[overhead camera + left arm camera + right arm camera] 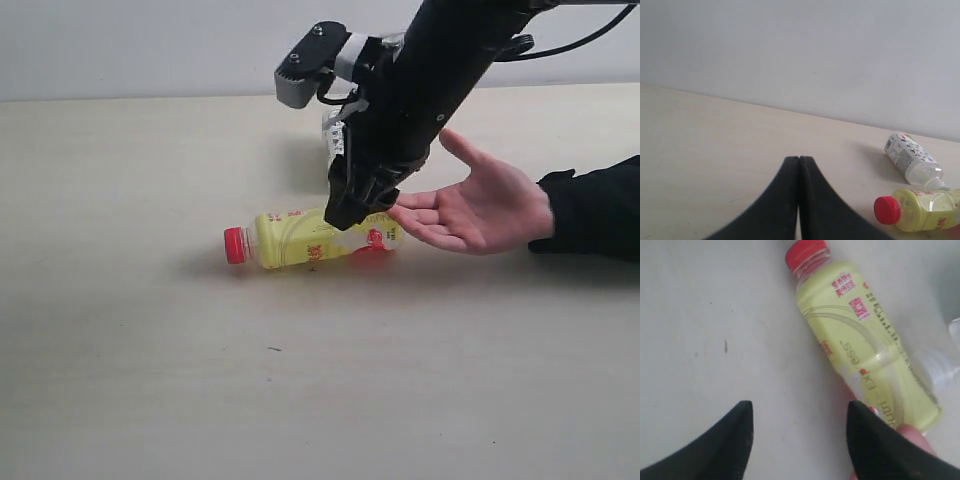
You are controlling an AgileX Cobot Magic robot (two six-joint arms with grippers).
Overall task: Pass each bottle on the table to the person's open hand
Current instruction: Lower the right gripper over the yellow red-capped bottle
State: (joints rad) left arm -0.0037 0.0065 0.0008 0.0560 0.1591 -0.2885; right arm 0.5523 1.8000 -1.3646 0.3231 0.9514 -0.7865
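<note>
Low over the yellow bottle (300, 238), right hand (799, 412), jaws apart

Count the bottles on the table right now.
2. A yellow bottle lies on its side by the person's hand; a white-labelled bottle lies beyond it, largely hidden behind the right arm. More could be hidden.

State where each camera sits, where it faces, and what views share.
Exterior: off the arms, facing across the table at right gripper, yellow bottle and person's hand.
Left wrist: on the left arm, facing low along the table toward a wall; shut left gripper shows.
Right wrist: on the right arm, facing down at the table; open right gripper shows.
Shared: all three show the yellow bottle.
</note>
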